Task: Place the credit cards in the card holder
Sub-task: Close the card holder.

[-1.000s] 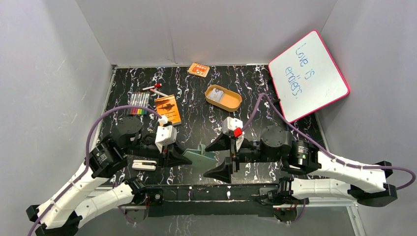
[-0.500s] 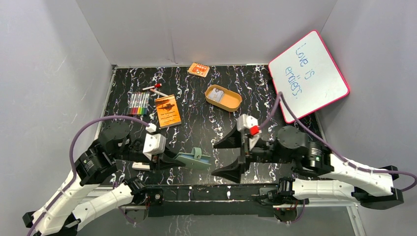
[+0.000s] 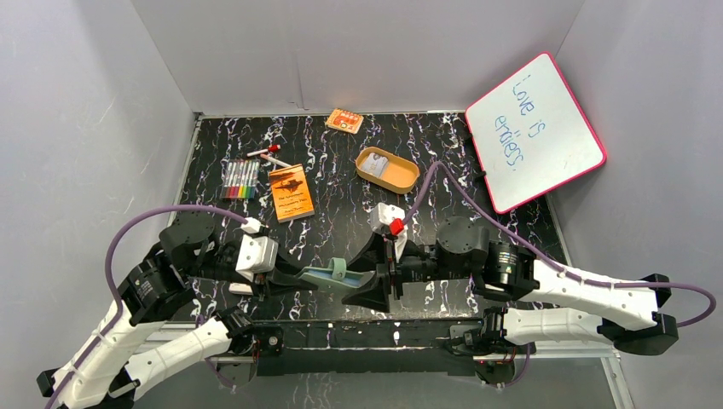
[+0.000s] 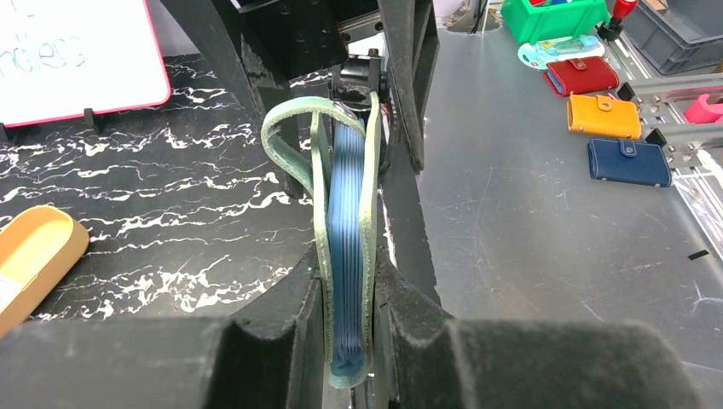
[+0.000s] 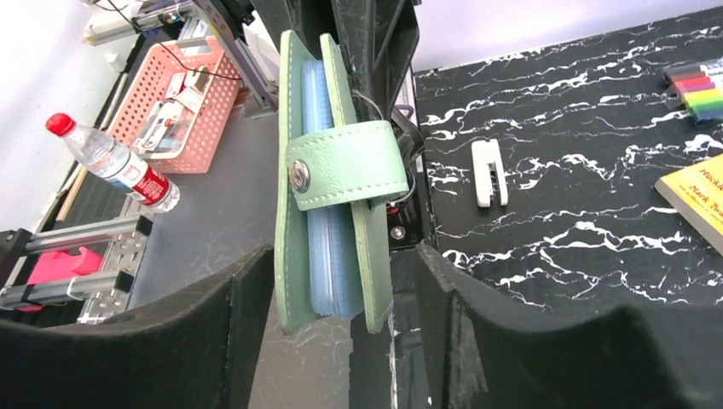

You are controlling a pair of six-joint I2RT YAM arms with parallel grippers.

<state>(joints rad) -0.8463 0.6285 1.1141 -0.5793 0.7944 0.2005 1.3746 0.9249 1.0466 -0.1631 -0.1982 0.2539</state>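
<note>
Above the near part of the desk (image 3: 341, 213), the left pincer (image 3: 294, 277) clamps the card holder (image 3: 334, 278) edge-up in the air. The right pincer (image 3: 373, 271) gapes around its free end, gripping nothing. Best to pinch only the snap tab (image 5: 345, 166), then peel outward gently.

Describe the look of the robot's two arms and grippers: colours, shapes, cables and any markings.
The left arm and right arm have white shells between black cylindrical joints. A purple cable loops along each. The left gripper and right gripper carry black wedge-shaped fingers below a white box; the right one's box has a red patch.
</note>
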